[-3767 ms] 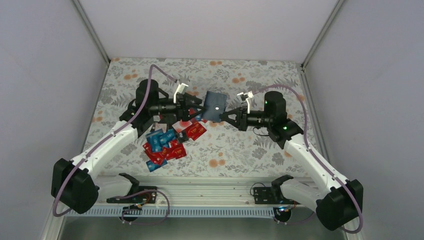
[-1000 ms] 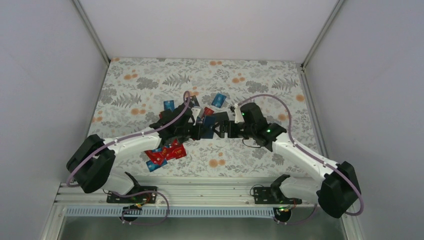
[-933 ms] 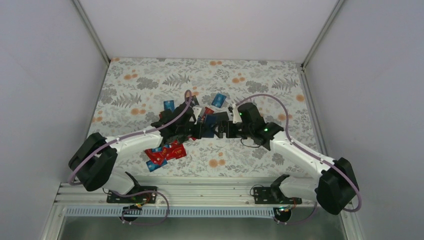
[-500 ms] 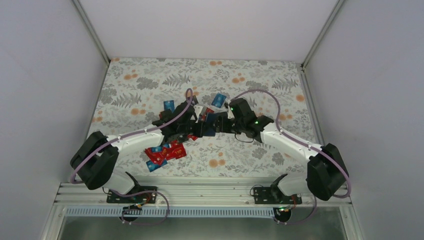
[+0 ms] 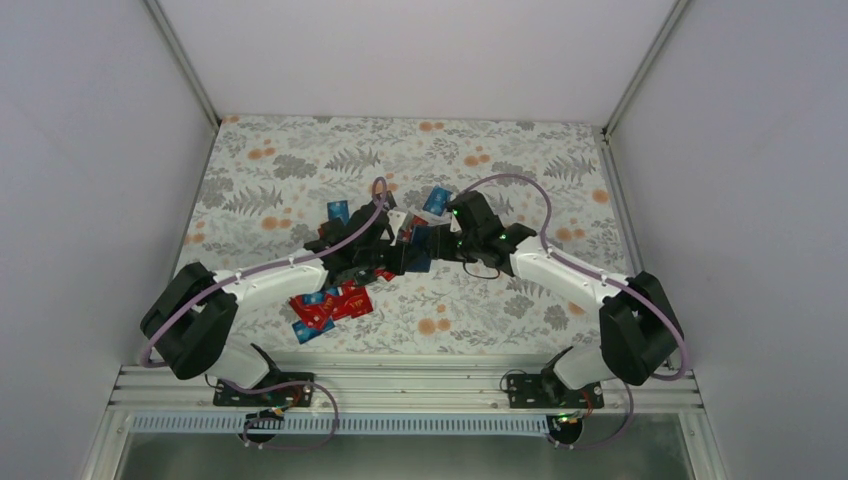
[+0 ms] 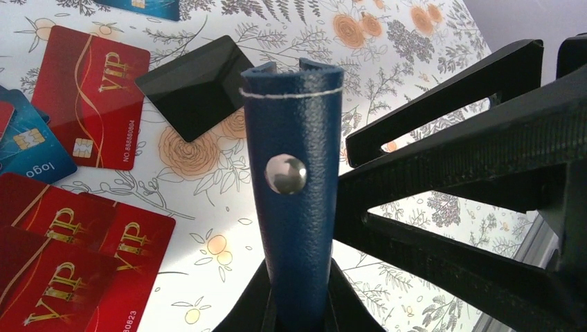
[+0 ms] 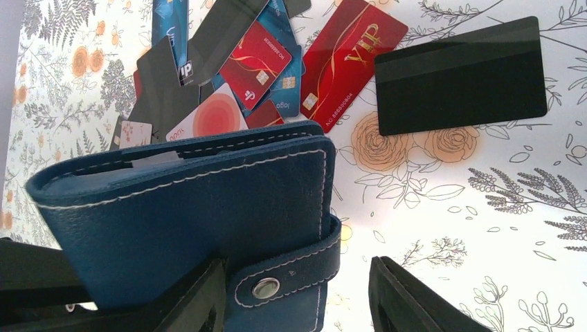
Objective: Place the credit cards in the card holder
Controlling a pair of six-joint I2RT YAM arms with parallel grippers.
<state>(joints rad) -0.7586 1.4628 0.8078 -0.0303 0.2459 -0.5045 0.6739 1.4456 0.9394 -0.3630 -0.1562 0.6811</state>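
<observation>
Left gripper (image 6: 299,315) jaws clamp card holder (image 7: 187,207) | right gripper (image 7: 297,294) jaws open | task early: credit cards (image 7: 349,59) loose on counter (image 7: 484,228)

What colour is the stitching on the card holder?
White, on the dark navy-blue card holder. It shows best in the right wrist view.

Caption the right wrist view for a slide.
Folded navy card holder in front of scattered red, blue and black credit cards.

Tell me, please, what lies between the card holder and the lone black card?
Only flower-printed tablecloth separates card holder and black card, per right wrist view.
</observation>
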